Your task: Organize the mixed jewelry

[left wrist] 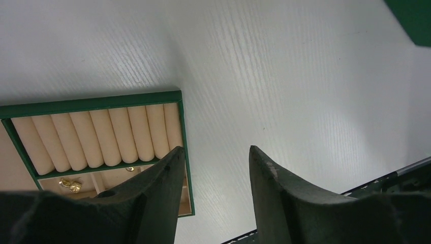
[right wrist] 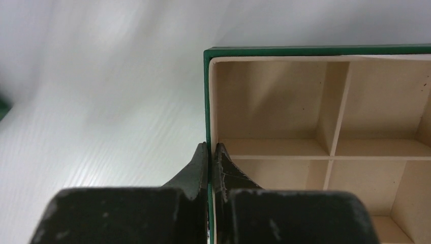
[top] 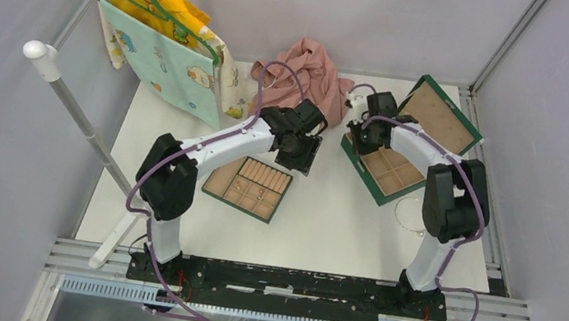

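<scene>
My right gripper [right wrist: 212,145] is shut on the left wall of the green box [right wrist: 207,101], one finger outside it and one inside a tan compartment. From above, this gripper [top: 363,138] is at the box's [top: 394,183] far left corner. My left gripper [left wrist: 215,148] stands open over bare table with nothing between its fingers, just right of the tan compartmented tray [left wrist: 179,127]. Small pale-gold pieces [left wrist: 71,185] of the mixed jewelry lie in a tray compartment below the ring rolls. A thin silvery wire loop [top: 409,214] lies on the table near the box's front corner.
The box's open lid [top: 441,115] lies at the back right. A pink cloth [top: 309,72] is bunched at the back centre. Patterned cloths [top: 170,54] hang from a rack [top: 66,90] along the left side.
</scene>
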